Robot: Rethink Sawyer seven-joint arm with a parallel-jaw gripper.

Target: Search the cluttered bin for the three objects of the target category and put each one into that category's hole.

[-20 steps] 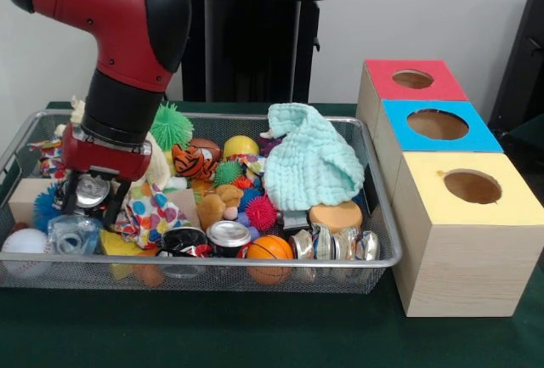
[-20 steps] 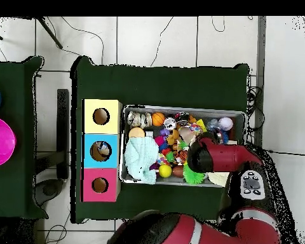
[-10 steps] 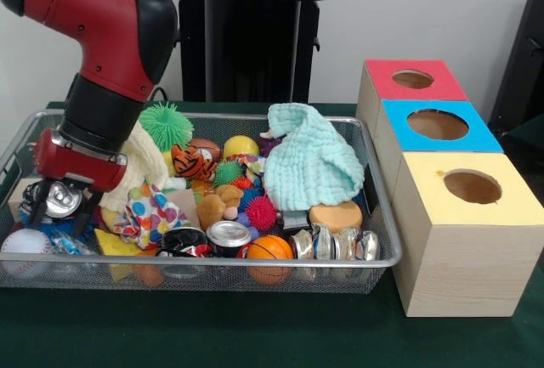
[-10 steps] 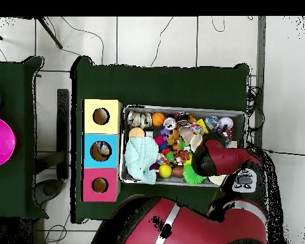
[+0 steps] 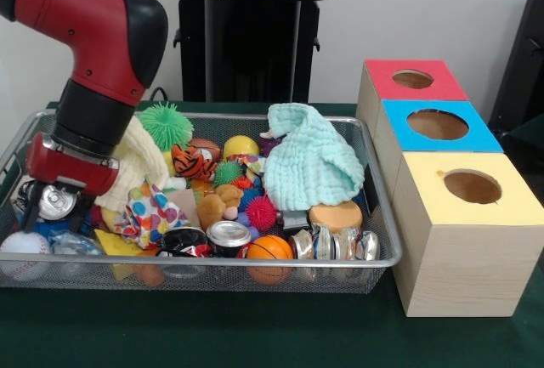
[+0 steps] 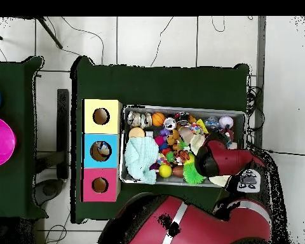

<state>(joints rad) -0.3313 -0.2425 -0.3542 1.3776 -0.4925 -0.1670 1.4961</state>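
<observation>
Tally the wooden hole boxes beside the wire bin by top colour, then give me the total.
Red-topped wooden box: 1
Blue-topped wooden box: 1
Yellow-topped wooden box: 1
Total: 3

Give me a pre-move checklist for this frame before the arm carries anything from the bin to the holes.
1. Gripper holds a silver can: ok, the can sits between the fingers.
2. Can lifted clear of the wire bin rim: not ok, it is low among the clutter.
3. Yellow box hole unobstructed: ok.
4. Blue box hole unobstructed: ok in the front view.
5. Which hole suits cans: cannot tell.
</observation>
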